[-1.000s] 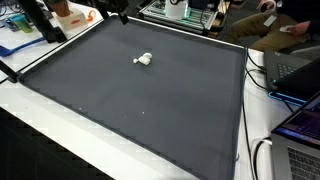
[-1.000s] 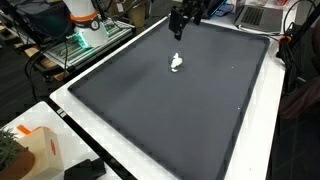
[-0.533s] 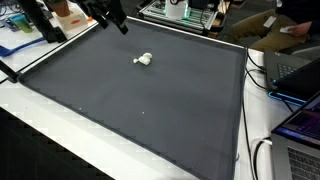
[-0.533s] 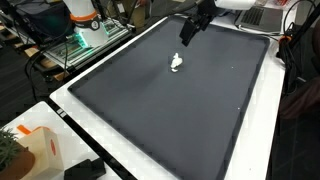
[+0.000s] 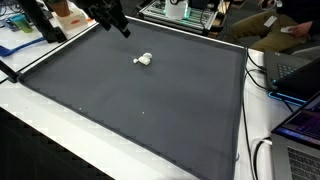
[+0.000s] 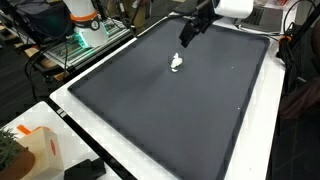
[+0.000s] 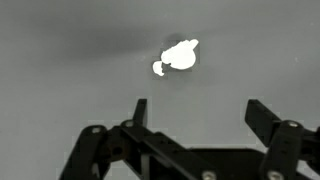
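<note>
One white object (image 7: 181, 54) lies diagonally in wrist view, smaller lobe lower-left.

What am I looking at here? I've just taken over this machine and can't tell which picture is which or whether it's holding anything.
It is a single robot arm with a two-fingered end effector. Two pictures come from cameras standing beside the table; the third looks down from the arm's wrist, with both fingers along its bottom edge. A dark mat covers the table, and on it lies one small white object, seen in all three pictures. The end effector hovers near it, jaws open, holding nothing.
</note>
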Motion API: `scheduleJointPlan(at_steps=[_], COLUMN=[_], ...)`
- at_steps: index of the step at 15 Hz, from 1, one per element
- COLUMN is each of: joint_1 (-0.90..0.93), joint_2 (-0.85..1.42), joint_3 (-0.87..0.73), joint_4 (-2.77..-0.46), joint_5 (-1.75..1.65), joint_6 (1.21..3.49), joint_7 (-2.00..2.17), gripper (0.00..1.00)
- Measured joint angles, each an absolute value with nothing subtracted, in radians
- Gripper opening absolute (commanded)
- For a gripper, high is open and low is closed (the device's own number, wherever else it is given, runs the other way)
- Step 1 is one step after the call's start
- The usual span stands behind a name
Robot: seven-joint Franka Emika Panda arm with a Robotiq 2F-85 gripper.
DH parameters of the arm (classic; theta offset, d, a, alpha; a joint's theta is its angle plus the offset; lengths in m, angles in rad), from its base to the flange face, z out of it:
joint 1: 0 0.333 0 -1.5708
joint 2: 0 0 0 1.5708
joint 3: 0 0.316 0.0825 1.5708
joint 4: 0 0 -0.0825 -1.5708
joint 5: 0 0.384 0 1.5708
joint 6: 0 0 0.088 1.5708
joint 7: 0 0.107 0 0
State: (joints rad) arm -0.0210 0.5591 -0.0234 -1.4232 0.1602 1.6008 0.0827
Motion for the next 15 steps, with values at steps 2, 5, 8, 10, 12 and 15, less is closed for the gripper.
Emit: scheduleJointPlan(at_steps=[2,5,8,10,12,15], joint_1=[-0.019,-0.018,-0.021,-0.024,-0.028,-0.033], joint_2=[0.584,0.632,0.679,0.705,0.729,0.759], joint_3=[-0.019,-0.013,-0.012,-0.011,-0.010,-0.005], joint_4=[-1.405,-1.369,-1.335,-1.320,-1.305,-1.280], joint_5=[0.162,0.162,0.163,0.165,0.167,0.168], joint_6=[1.587,1.587,1.585,1.578,1.565,1.535], joint_7=[0.090,0.087,0.070,0.056,0.048,0.030], gripper=[1.00,1.00,1.00,1.00,1.00,1.00])
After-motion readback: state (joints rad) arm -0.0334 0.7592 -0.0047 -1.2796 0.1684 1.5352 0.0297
